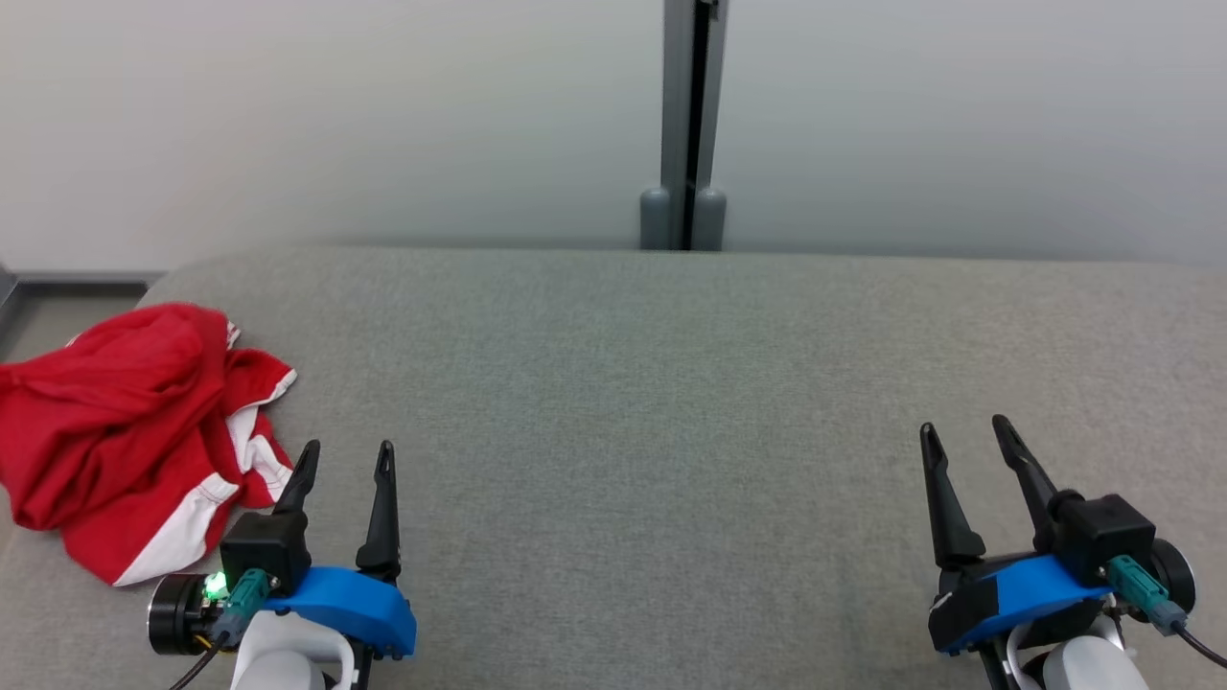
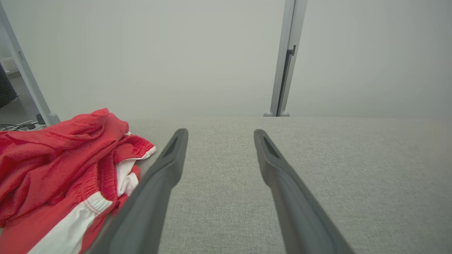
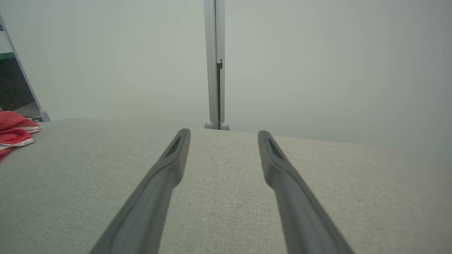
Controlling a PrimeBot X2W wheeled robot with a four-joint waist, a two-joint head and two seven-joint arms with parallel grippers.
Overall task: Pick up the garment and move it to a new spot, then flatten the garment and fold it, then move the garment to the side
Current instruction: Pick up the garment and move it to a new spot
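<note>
The garment (image 1: 125,431) is a red piece with white trim, crumpled in a heap at the left end of the grey fabric surface (image 1: 652,402). In the left wrist view the garment (image 2: 53,169) lies just left of my fingers. My left gripper (image 1: 347,452) stands open right beside the heap, its left fingertip close to the cloth's edge, nothing between the jaws. My right gripper (image 1: 963,427) is open too, far to the right over bare fabric. A red edge of the garment (image 3: 14,132) shows at the far left of the right wrist view.
A pale wall with a grey vertical post (image 1: 685,125) rises behind the surface's far edge. The surface's left end rounds off near the garment, with floor and a grey frame leg (image 2: 24,70) beyond.
</note>
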